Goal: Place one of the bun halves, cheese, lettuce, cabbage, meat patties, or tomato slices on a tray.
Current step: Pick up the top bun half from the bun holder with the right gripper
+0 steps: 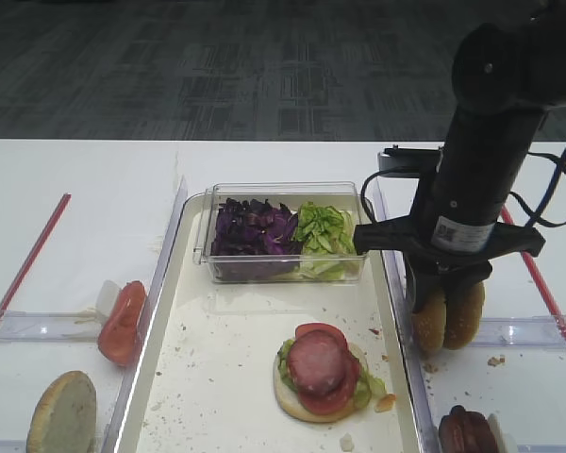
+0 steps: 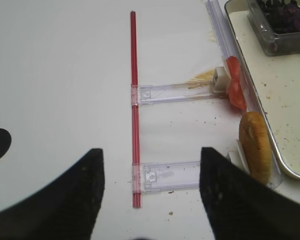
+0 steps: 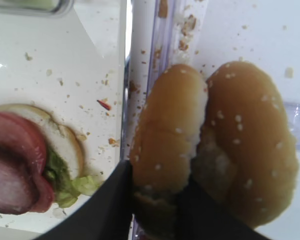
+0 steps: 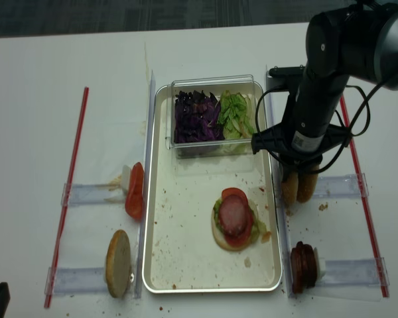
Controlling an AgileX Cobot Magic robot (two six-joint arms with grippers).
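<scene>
Two sesame-seeded bun halves stand on edge side by side just outside the right rim of the tray (image 1: 217, 377). My right gripper (image 3: 160, 177) is shut on the left bun half (image 3: 167, 135), with one dark finger on each side of its lower edge. The other bun half (image 3: 250, 145) leans against it. From above, the right gripper (image 1: 434, 300) comes straight down onto the pair (image 1: 428, 324). My left gripper (image 2: 151, 175) is open over bare table, holding nothing. On the tray lies a bottom bun stacked with lettuce, tomato and a meat patty (image 1: 318, 368).
A clear box at the tray's far end holds purple cabbage (image 1: 255, 226) and green lettuce (image 1: 325, 226). Tomato slices (image 1: 123, 323) and a flat bun half (image 1: 63, 412) lean left of the tray. Meat patties (image 1: 467, 432) stand at the near right. Red strips (image 1: 28, 260) border the table.
</scene>
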